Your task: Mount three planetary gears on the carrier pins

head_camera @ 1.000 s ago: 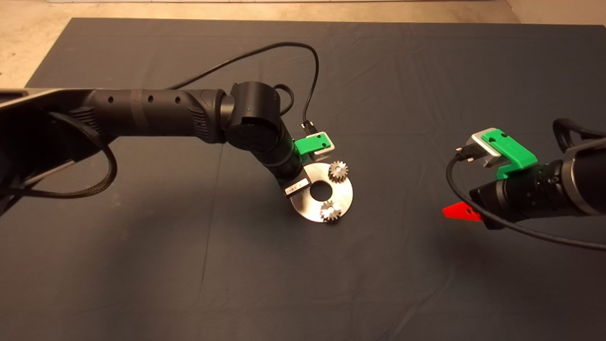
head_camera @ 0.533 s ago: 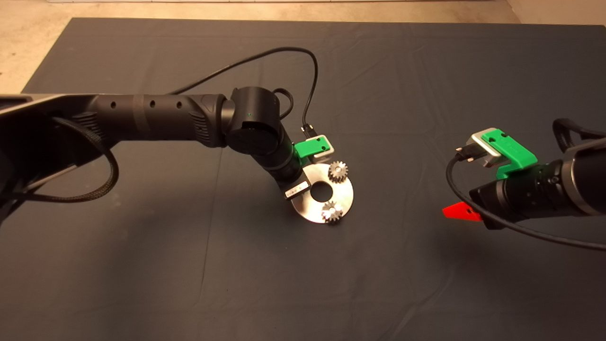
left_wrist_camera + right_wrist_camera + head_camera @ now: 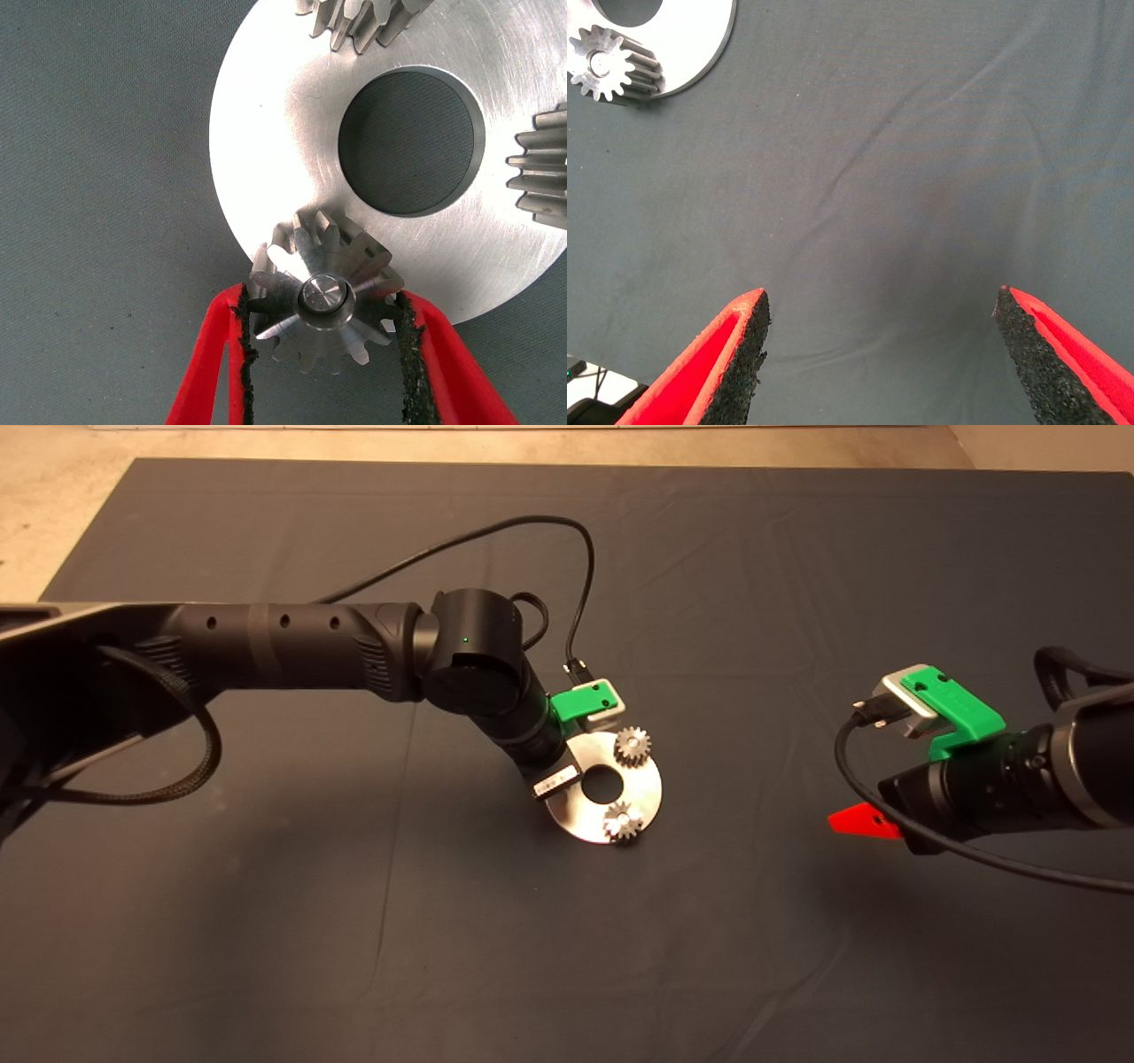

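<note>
Left tool (image 3: 323,332) pinching a planetary gear (image 3: 321,301) on its carrier pin (image 3: 322,293); wrist label (image 3: 555,778) seemingly unreadable.

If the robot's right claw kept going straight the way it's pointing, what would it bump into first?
Probably just the dark mat. The right gripper is open and its wrist view shows only bare cloth between the fingers. The disc and a gear sit off to one side, likely out of its line.

lab/test bench | dark mat (image 3: 797,558) | bare concrete floor (image 3: 53,505)
</note>
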Tool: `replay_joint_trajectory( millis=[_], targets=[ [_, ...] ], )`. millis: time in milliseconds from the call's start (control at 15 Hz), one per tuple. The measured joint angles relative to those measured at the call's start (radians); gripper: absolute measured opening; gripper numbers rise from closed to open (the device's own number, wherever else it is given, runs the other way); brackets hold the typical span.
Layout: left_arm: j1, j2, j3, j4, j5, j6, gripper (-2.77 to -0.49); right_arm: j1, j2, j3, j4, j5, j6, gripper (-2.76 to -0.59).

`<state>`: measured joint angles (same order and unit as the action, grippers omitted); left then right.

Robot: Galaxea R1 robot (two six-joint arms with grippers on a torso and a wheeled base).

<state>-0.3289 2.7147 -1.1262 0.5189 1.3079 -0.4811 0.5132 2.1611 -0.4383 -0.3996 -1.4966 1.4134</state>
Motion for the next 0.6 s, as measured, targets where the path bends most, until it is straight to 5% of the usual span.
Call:
replay_joint_trajectory(
  millis=[600],
  targets=[
    [0.0,-0.005,0.0,-0.001,-0.02,0.0,-2.22,0.0,0.003,0.0,0.0,0.0,0.0,-1.47]
  ],
)
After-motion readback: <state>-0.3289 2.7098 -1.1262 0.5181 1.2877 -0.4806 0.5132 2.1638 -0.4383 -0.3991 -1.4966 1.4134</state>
